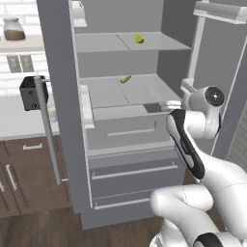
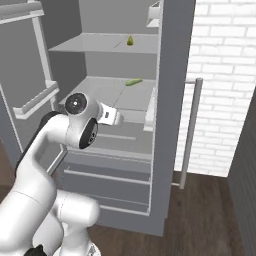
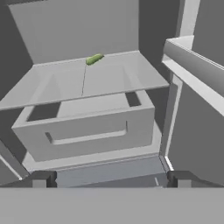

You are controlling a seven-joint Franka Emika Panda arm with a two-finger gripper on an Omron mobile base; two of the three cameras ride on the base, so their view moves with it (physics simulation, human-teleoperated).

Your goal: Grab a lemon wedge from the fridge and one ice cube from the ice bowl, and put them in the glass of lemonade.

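Note:
The grey fridge (image 1: 58, 77) stands with both doors swung open. On its upper shelf lies the lemon wedge (image 1: 126, 78) (image 2: 133, 82) (image 3: 94, 58), a small yellow-green piece. My gripper (image 1: 167, 104) (image 2: 118, 119) (image 3: 111, 179) is in front of the fridge, level with the inner drawer, below and short of the wedge. Its fingertips (image 3: 41, 179) are spread wide with nothing between them. The ice bowl is out of view. A whitish shape (image 1: 51, 113) behind the door handle could be the glass of lemonade, though I cannot tell.
A long green item rests on the middle shelf. The inner drawer (image 3: 87, 131) sits under the middle shelf. Door bins (image 2: 37, 102) (image 3: 192, 61) jut in beside the arm. A black toaster (image 1: 31, 92) sits on the counter at left.

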